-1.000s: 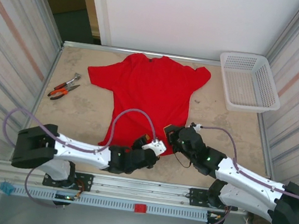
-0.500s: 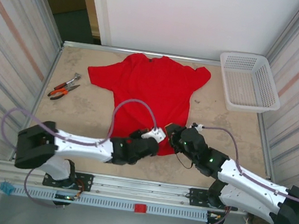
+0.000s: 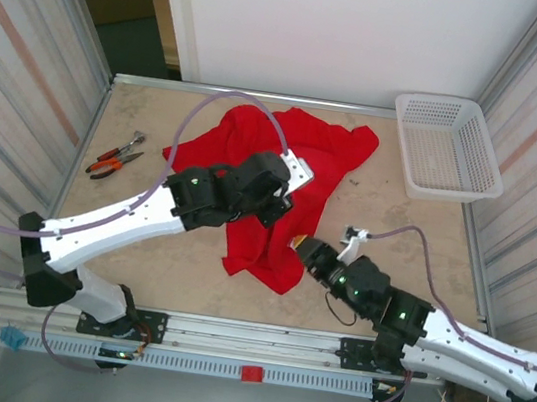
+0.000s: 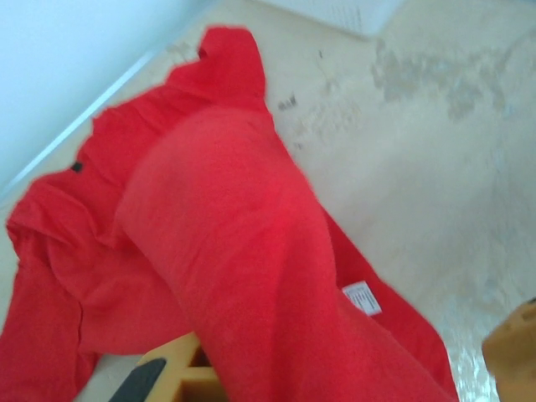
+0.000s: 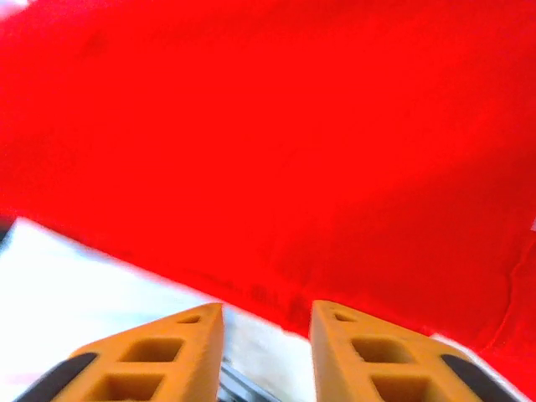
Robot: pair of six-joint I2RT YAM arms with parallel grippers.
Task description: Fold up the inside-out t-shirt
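The inside-out t-shirt (image 3: 329,149) sits bunched mid-table (image 3: 396,230), one part raised by my left gripper (image 3: 287,182), clamped tight on the cloth to carry a fold, while my right gripper (image 5: 266,335) hovers parted and empty at its near edge.

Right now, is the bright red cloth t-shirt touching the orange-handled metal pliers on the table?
Apart. The top view shows bare tabletop between the pliers and the t-shirt.

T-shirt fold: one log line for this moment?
left gripper: shut on t-shirt, part raised | right gripper: open beside cloth edge, no grip | fold: unfinished
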